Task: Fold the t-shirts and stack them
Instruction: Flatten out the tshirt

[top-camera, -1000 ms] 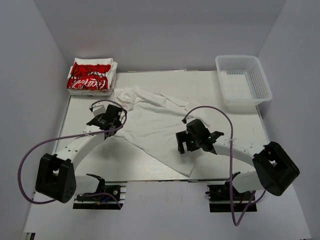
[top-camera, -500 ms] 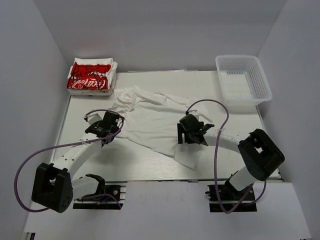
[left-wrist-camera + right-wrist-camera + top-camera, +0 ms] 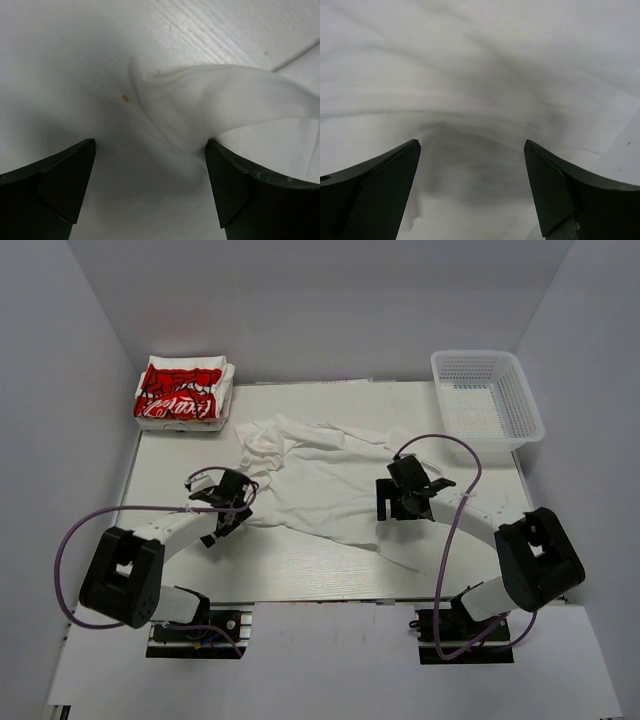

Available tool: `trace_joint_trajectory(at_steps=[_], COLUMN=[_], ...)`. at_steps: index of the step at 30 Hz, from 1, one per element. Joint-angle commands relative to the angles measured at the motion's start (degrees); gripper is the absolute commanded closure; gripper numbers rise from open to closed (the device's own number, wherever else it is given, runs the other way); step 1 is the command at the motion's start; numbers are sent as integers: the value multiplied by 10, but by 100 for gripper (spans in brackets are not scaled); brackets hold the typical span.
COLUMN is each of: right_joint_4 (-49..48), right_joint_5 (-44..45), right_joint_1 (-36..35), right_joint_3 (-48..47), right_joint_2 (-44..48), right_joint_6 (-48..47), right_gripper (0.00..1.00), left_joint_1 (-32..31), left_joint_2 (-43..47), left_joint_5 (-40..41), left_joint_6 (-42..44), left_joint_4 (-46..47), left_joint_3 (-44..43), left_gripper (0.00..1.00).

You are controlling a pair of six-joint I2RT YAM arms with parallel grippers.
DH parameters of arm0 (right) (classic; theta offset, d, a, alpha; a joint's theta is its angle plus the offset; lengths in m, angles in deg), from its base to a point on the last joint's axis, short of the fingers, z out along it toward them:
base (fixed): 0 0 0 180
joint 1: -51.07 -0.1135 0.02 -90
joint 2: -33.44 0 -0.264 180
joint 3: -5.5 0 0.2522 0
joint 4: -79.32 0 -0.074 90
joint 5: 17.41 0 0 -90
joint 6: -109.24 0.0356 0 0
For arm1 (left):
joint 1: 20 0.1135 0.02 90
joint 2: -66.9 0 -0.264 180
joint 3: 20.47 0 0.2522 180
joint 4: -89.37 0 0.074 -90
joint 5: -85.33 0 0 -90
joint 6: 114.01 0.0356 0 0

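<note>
A plain white t-shirt [image 3: 315, 478] lies rumpled and spread across the middle of the table. My left gripper [image 3: 235, 508] hovers open at its left edge; in the left wrist view a raised fold of the t-shirt [image 3: 215, 100] lies between and ahead of the left gripper's [image 3: 150, 172] spread fingers, touching the right one. My right gripper [image 3: 400, 502] is open low over the shirt's right side; the right wrist view shows creased white t-shirt cloth [image 3: 475, 100] filling the space under the right gripper [image 3: 472, 172]. A folded stack of t-shirts with red print [image 3: 183, 393] sits at the back left.
A white mesh basket [image 3: 487, 400] stands at the back right corner. The white table [image 3: 300, 565] shows bare along its near edge, and white walls close in the sides and back. Purple cables loop off both arms.
Both arms swung: the left gripper slid nearer and rightward to the shirt's left edge, the right gripper moved right and back. The shirt's near-right hem was drawn back from the front edge.
</note>
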Motion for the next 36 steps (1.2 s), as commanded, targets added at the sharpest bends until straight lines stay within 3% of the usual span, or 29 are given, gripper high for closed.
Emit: trace_joint_trajectory(at_steps=[1, 3, 4, 6, 7, 8, 9, 10, 21, 25, 27, 28, 30, 31, 33, 35, 36], right_joint_4=[-7, -12, -13, -13, -12, -11, -8, -4, -11, -9, 0, 3, 12, 13, 11, 10, 10], right_joint_5=[-49, -58, -61, -59, -50, -50, -46, -42, -25, -8, 12, 16, 18, 13, 9, 7, 6], right_joint_1=[-4, -5, -3, -3, -4, -3, -4, -3, -2, 0, -2, -1, -1, -2, -1, -3, -3], right_joint_3=[-4, 8, 10, 18, 23, 22, 23, 24, 20, 11, -5, -10, -25, -27, -21, -19, -17], right_joint_2=[57, 78, 91, 108, 110, 113, 117, 119, 129, 105, 88, 83, 72, 70, 73, 78, 79], right_joint_6=[-46, -47, -48, -50, -49, -49, -47, -47, -56, -56, -59, -61, -59, -55, -51, -49, -45], right_gripper=[10, 10, 10, 10, 10, 10, 10, 10, 10, 10, 10, 10, 10, 10, 10, 10, 10], left_joint_1=[-4, -4, -4, -4, -4, -4, -4, -4, -4, -4, -4, -4, -4, -4, -4, -4, -4], left_joint_2=[-32, -59, -65, -72, -73, -73, -73, -73, -66, -145, -236, -269, -354, -371, -372, -345, -328], left_joint_5=[-32, -37, -37, -37, -37, -37, -37, -37, -139, -168, -178, -186, -186, -179, -164, -158, -153], left_joint_6=[4, 10, 20, 42, 51, 57, 73, 84, 193, 229, 261, 274, 284, 290, 290, 290, 298], left_joint_4=[53, 53, 59, 69, 86, 93, 103, 127, 255, 262, 205, 175, 87, 70, 61, 92, 107], left_joint_3=[-19, -46, -54, -73, -73, -82, -88, -93, -146, -240, -303, -379, -451, -498, -500, -470, -433], left_gripper=[0, 9, 25, 42, 53, 88, 100, 100, 100, 100, 100, 93, 77, 61, 49, 28, 0])
